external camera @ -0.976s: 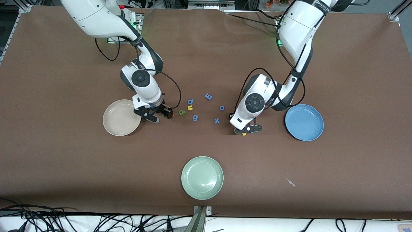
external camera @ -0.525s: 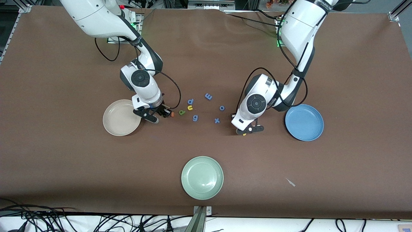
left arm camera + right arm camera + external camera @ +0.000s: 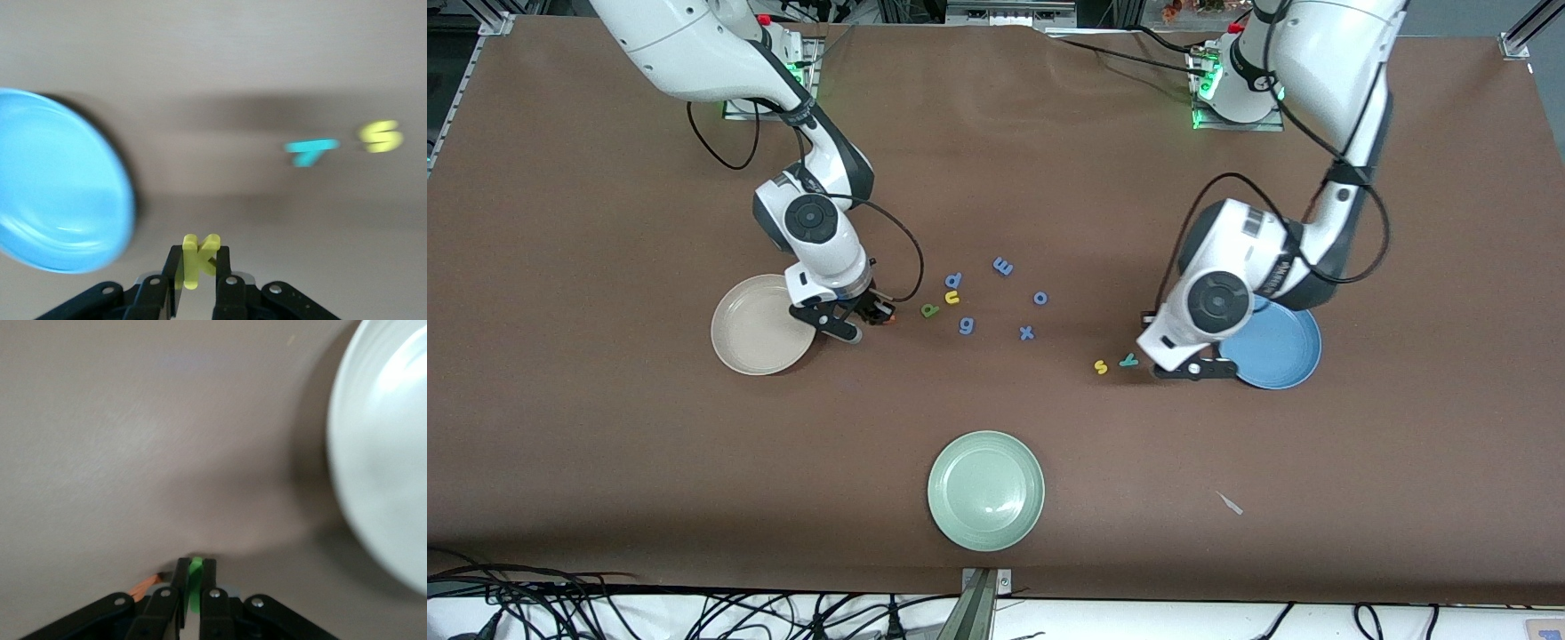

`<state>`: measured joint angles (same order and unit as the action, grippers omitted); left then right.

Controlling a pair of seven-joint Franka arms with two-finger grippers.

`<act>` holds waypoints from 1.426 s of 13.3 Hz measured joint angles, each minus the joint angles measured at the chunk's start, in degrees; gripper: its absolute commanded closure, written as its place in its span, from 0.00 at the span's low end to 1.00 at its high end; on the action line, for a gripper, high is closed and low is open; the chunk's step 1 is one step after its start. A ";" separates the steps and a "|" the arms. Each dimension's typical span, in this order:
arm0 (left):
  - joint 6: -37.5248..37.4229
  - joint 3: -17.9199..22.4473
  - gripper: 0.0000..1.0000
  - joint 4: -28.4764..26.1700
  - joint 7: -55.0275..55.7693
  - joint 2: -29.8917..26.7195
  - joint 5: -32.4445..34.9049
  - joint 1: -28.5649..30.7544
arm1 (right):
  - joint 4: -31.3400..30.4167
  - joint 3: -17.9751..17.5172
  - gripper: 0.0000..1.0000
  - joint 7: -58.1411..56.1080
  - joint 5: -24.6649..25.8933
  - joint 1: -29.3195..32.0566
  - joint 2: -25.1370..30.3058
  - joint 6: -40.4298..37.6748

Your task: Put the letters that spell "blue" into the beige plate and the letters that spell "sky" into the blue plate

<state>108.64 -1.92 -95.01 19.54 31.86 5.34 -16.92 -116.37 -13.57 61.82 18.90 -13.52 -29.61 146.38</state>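
Observation:
In the left wrist view my left gripper (image 3: 199, 251) is shut on the yellow k (image 3: 198, 261). It hangs beside the rim of the blue plate (image 3: 53, 193); in the front view it (image 3: 1199, 369) is at the blue plate's (image 3: 1280, 351) edge. The yellow s (image 3: 1100, 366) and teal y (image 3: 1128, 360) lie on the table close by. My right gripper (image 3: 195, 564) is shut on the thin green l (image 3: 195, 587), low between the beige plate (image 3: 751, 329) and the green b (image 3: 930, 309). The orange e (image 3: 145, 587) lies against one finger. The yellow u (image 3: 952, 298) lies next to the b.
Blue letters p (image 3: 954, 280), m (image 3: 1003, 266), o (image 3: 1040, 298), g (image 3: 967, 325) and x (image 3: 1027, 333) are scattered mid-table. A pale green plate (image 3: 985, 502) sits nearer the front camera. A small white scrap (image 3: 1230, 503) lies toward the left arm's end.
My left gripper closed on the k and carried it toward the blue plate, uncovering the s and y. My right gripper closed on the l and shifted slightly toward the beige plate.

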 measured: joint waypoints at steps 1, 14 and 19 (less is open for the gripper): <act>-0.60 0.02 0.93 -0.17 -3.77 0.00 0.31 2.18 | 0.61 0.13 1.00 -3.21 0.00 1.10 1.54 -2.96; 5.98 -2.65 0.00 -7.67 -21.11 -1.13 0.56 13.10 | -0.75 0.07 0.39 -23.42 -3.74 9.28 6.55 -10.25; 3.67 -10.68 0.00 -3.03 -21.18 -2.48 0.57 11.51 | 2.39 -7.29 0.38 -5.23 -5.25 8.06 2.85 -8.25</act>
<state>112.30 -12.61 -98.05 -1.63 29.39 5.90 -5.40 -113.97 -20.86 56.58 13.65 -5.46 -26.76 138.13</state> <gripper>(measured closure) 0.000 0.374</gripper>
